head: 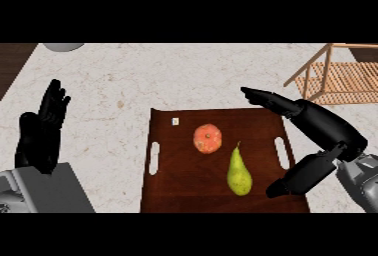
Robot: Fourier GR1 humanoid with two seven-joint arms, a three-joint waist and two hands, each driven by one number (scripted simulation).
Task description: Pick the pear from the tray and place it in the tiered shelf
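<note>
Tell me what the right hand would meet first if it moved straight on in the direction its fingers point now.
The right hand points up-left over the tray's far right corner. Beyond it lies only bare counter, so the way looks free, though its height is unclear.

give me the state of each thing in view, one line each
pear: lying on the tray, not held
orange fruit: on the tray, apart from the pear
tray: flat on the counter
tiered shelf: nothing seen in it
right hand: open, over the tray's right edge
left hand: open, resting at left

Even bright light, faint shadows, perhaps slightly soft focus
</note>
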